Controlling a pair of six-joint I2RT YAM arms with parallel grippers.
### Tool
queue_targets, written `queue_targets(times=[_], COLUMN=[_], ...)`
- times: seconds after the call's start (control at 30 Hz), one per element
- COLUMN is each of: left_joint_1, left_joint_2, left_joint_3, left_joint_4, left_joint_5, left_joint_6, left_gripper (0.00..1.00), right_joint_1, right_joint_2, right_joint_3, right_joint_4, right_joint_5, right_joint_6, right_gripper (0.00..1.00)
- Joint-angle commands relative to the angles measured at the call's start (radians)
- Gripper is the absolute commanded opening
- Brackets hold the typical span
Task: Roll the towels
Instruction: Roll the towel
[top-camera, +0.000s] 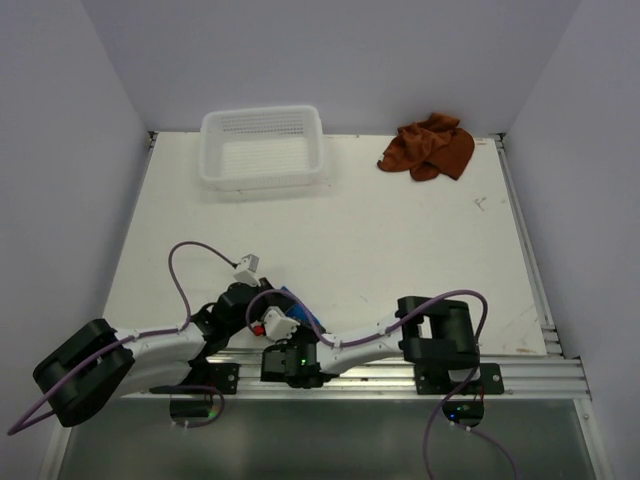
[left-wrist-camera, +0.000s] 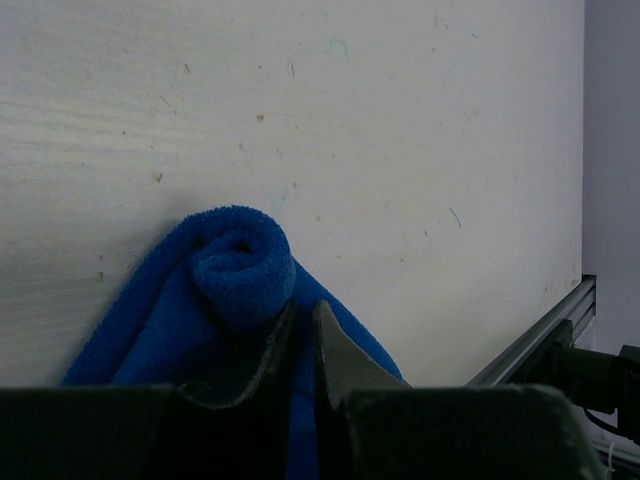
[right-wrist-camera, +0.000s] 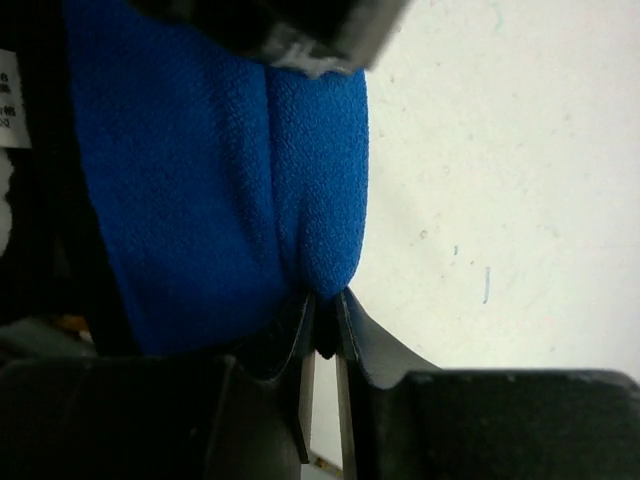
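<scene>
Blue towel (left-wrist-camera: 235, 275): soft, light terry, limp, likely to unroll if released; best pinched at the rolled end. Lies on the tabletop (top-camera: 400, 250), well nearer than the white basket (top-camera: 265, 183); rust-brown towel (top-camera: 430, 147) right of that basket. Left hand (left-wrist-camera: 305, 310) nearly closed, blue cloth between its fingers. Right hand (right-wrist-camera: 325, 300) a slit apart at the fold, grip impossible to tell. Small white label (right-wrist-camera: 10, 100), print unreadable.

White table (top-camera: 400, 260), white mesh basket (top-camera: 262, 148) at far edge, rust-brown towel (top-camera: 428, 146) far right, blue towel (left-wrist-camera: 235, 275) near edge
</scene>
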Motion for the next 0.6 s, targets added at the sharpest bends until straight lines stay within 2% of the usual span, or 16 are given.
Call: queue_targets(times=[0.0,0.17,0.27,0.4,0.57], left_joint_1=[-0.005,-0.007,-0.007,-0.007,-0.005], left_joint_2=[0.006,0.017,0.023,0.022,0.009], left_joint_3=[-0.072,-0.072,-0.098,-0.106,-0.115], left_joint_4=[-0.016,-0.003,0.002,-0.001,0.000], left_joint_5=[-0.064,-0.076,-0.078,-0.078,-0.072], left_joint_6=[-0.013,-0.013,-0.008,-0.007,-0.005], left_gripper=[0.15,0.13,0.13,0.12,0.11], right_joint_1=[-0.027,-0.060,-0.085,-0.152,-0.269], right_joint_2=[-0.124,-0.232,-0.302,-0.401,-0.529], right_joint_3=[-0.045,-0.077,-0.100,-0.163,-0.298], right_joint_4=[0.084,0.116,0.138,0.193,0.335], right_joint_5=[-0.200,-0.299,-0.359,-0.471,-0.691], right_joint_6=[0.038,0.032,0.033,0.064,0.125], right_gripper=[0.16,0.32,0.38,0.40,0.40])
